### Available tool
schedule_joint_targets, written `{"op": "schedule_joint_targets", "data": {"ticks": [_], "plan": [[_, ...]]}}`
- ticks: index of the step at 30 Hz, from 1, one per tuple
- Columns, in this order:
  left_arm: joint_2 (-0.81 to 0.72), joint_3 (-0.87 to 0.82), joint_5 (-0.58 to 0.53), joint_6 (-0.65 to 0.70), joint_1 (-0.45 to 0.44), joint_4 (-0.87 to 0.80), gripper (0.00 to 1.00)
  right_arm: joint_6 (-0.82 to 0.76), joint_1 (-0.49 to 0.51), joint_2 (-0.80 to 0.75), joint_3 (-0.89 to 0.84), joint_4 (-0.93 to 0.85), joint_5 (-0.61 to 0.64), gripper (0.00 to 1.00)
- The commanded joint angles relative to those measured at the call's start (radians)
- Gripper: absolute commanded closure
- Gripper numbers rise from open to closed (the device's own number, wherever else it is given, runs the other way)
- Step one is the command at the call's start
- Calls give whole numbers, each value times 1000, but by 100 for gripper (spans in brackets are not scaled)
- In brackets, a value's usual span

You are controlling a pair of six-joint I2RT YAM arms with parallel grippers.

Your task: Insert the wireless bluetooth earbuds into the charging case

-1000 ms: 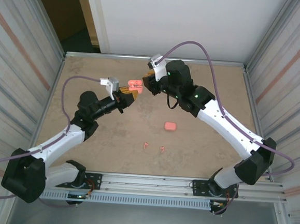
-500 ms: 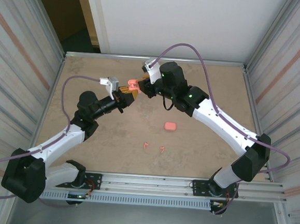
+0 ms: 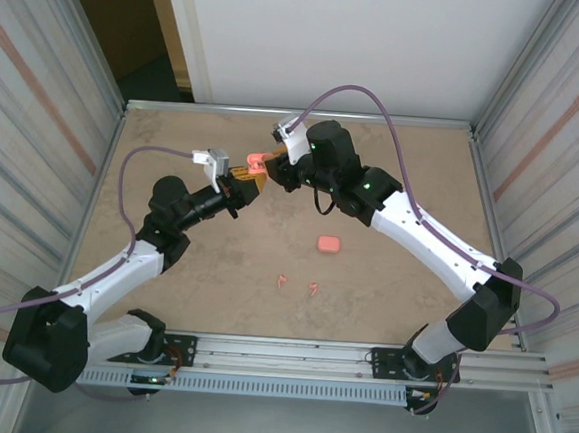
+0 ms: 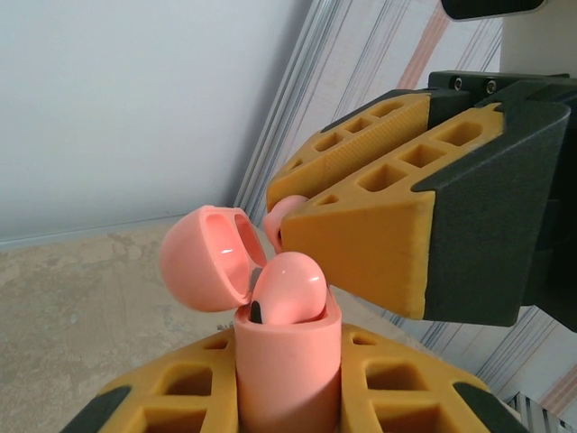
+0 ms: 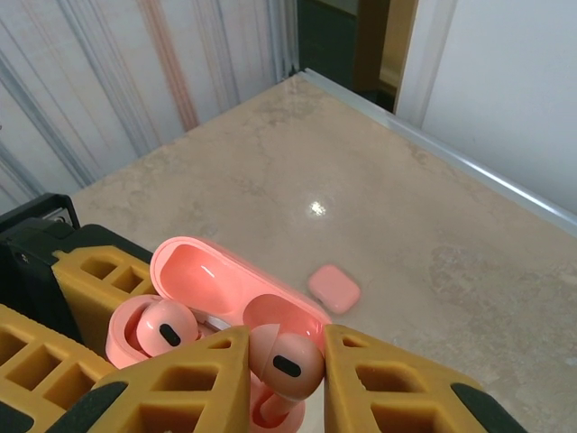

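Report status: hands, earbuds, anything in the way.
Left hand shut on open case, one earbud seated. Right hand shut on second earbud at the case's opening. Nothing between them.

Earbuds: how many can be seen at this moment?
4 earbuds: one sitting in the open case, one gripped by the right gripper, two loose on the table. Others may be hidden.

Earbud (image 5: 281, 361) stem — sticking out of the right claw (image 5: 287, 336), toward the case.

Top cam: high, looks down, wide. Wrist cams v. close, facing each other, open case (image 4: 287, 361) bottom centre; top cam shares it.
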Motion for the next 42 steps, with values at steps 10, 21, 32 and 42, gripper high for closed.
{"op": "schedule_joint_targets", "data": {"ticks": [10,21,32,42], "plan": [[8,33,15,1,-7,77,100,6,5,11,45,-23,-36,71],[13,31,39,3,-9,100,100,3,-9,0,83,-6,-55,56],[12,24,48,5,-9,116,100,6,-34,-26,100,19,-76,49],[-12,11,47,33,-10,155,100,83,-107,-110,2,80,-111,40]]}}
